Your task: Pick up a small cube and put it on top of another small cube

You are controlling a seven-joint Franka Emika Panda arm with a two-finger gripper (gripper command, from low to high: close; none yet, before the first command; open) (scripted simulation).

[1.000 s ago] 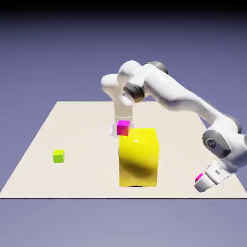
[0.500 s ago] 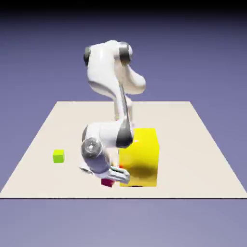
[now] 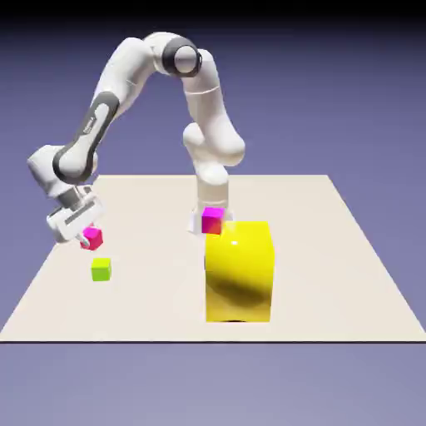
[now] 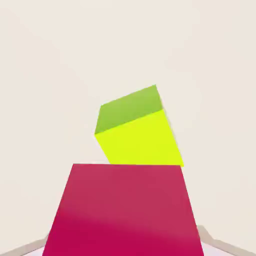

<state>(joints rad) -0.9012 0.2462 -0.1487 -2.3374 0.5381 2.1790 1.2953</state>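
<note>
Since a second ago, our arm has swung from the exterior view's right, past the front of the yellow block [image 3: 239, 270], over to the exterior view's left, and it has brought the pink cube [image 3: 92, 239] along. The end effector [image 3: 86, 240] is clamped tight on that pink cube, which hangs in the air just above and slightly behind the green cube [image 3: 101, 269], not touching it. A second pink cube [image 3: 212, 220] sits on top of the yellow block and plays no part now.

Taking the green cube as our mark: it rests on the counter [image 3: 333, 274], well apart from the yellow block, toward the exterior view's left. In the hand view the held cube [image 4: 123, 210] fills the lower part of the picture and the green cube [image 4: 137, 130] shows just beyond its top edge, turned at an angle to it, so we judge that we are not yet squarely overhead.

To do this step well, we should first bring the pink cube directly over the green cube, twist the wrist until their faces line up, then come straight down slowly. We should release only once the pink cube rests flat on the green top, then lift straight up so nothing gets nudged.
</note>
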